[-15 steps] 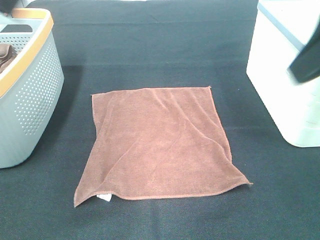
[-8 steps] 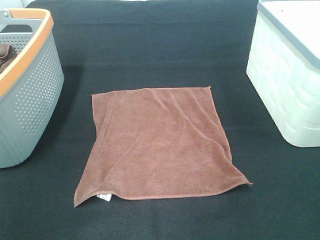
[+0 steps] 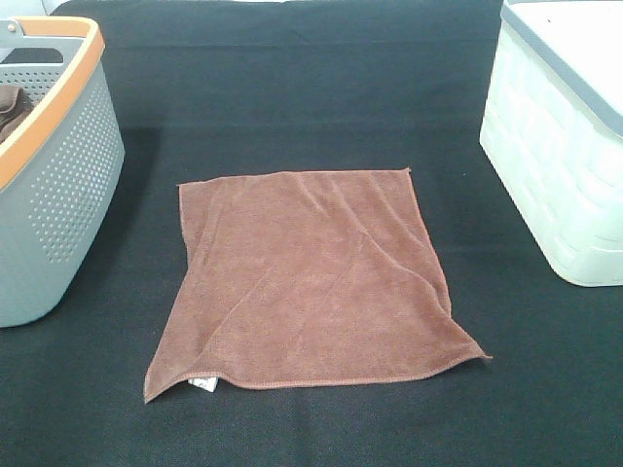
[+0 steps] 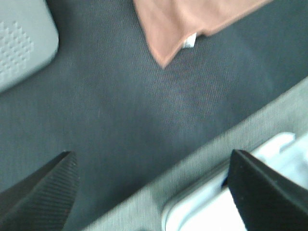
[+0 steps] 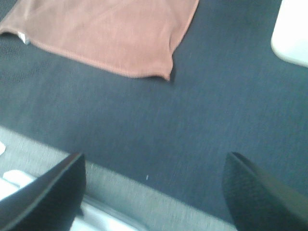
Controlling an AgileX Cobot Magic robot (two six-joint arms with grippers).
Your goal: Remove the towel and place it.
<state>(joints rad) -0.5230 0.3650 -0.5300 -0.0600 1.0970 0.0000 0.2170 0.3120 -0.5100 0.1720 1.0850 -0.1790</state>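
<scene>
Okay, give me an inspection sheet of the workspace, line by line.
Surface: black cloth table, bare around the towel.
Job's things: towel spread flat mid-table, slightly creased, white tag at its near-left corner.
Clutter: nothing seen.
Grippers: left gripper and right gripper both open, empty, off the towel near the table's front edge.
Cables: nothing seen.
Surroundings: grey perforated basket with orange rim on the left; white bin on the right.

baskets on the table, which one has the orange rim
The grey perforated basket at the table's left edge; its rim is orange. The white basket on the right has a grey rim.
</scene>
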